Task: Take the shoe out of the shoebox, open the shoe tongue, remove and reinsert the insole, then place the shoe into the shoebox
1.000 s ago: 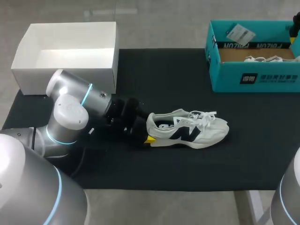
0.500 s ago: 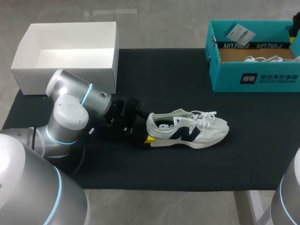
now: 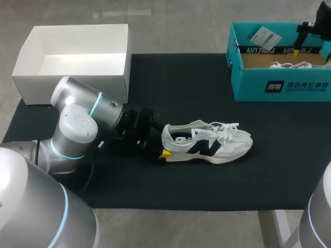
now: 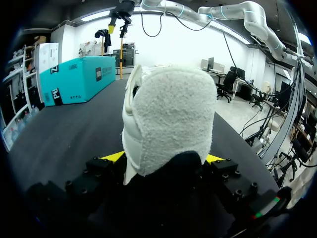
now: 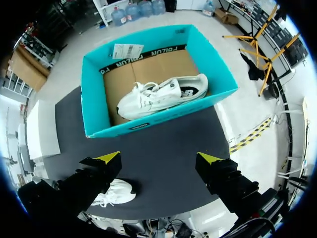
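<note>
**Head view: white sneaker sitting mid-bench, left fingers on its heel**

Far left at the back there's an open white box (image 3: 72, 89), half on the black-covered bench (image 3: 181, 82). Just in front of it my left arm (image 3: 77, 124) comes in low across the bench. The left fingers (image 4: 113, 156) sit one on each side of the heel of the shoe (image 3: 209, 143). In the left wrist view both yellow tips press against the fuzzy heel, so they've got hold of it, closed only as far as the heel's width.

The shoe itself is out on the bench, about in the middle, on its sole with the toe pointing right and the white laces flopped over the top.

Back right is the teal shoebox (image 3: 282, 85), open, well apart from that shoe. The right wrist view looks straight down into it: a second shoe (image 5: 161, 96) lies on the cardboard floor, and a paper tag (image 5: 128, 50) rests on the far rim.

The right fingers (image 5: 110, 158) hang high above the shoebox, spread wide with nothing between them.
</note>
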You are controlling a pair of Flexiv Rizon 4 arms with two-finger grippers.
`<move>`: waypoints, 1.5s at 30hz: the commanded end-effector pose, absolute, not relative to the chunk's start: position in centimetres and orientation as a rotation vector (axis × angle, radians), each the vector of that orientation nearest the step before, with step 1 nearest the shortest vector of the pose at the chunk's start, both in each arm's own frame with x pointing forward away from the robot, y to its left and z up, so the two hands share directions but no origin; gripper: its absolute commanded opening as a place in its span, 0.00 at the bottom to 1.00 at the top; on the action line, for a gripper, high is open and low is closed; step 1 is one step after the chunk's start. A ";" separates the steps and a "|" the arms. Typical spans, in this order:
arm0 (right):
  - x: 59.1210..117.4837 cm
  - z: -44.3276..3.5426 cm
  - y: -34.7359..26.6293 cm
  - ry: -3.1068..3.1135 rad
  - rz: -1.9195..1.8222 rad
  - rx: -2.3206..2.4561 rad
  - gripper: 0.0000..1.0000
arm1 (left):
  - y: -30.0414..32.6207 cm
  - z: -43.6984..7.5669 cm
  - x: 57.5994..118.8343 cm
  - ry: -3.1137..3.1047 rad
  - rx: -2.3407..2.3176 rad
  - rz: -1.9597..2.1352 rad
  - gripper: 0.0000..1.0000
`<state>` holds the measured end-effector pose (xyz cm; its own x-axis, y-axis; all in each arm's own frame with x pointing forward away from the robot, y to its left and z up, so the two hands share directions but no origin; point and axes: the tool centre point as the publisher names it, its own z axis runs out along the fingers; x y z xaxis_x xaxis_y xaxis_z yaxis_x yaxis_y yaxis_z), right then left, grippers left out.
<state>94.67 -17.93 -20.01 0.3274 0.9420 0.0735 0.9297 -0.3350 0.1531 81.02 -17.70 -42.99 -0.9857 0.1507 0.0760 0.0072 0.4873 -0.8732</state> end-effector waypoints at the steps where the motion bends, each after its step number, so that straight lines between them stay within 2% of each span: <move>1: 92.3 -20.8 -15.2 1.732 0.238 2.511 1.00 | -17.8 -43.1 81.1 -2.585 -0.138 1.514 0.00; 15: 86.2 -23.1 -3.5 1.725 0.155 2.569 1.00 | -17.8 -43.1 81.1 -2.585 -0.138 1.514 0.00; 27: 84.6 -27.7 5.0 1.732 -0.059 2.518 1.00 | -17.8 -43.1 81.1 -2.585 -0.138 1.514 0.00; 34: 84.0 -29.8 8.4 1.786 -0.135 2.522 1.00 | -17.8 -43.1 81.1 -2.585 -0.138 1.514 0.00; 45: 82.2 -30.5 12.1 1.814 -0.094 2.444 1.00 | -17.8 -43.1 81.1 -2.585 -0.138 1.514 0.00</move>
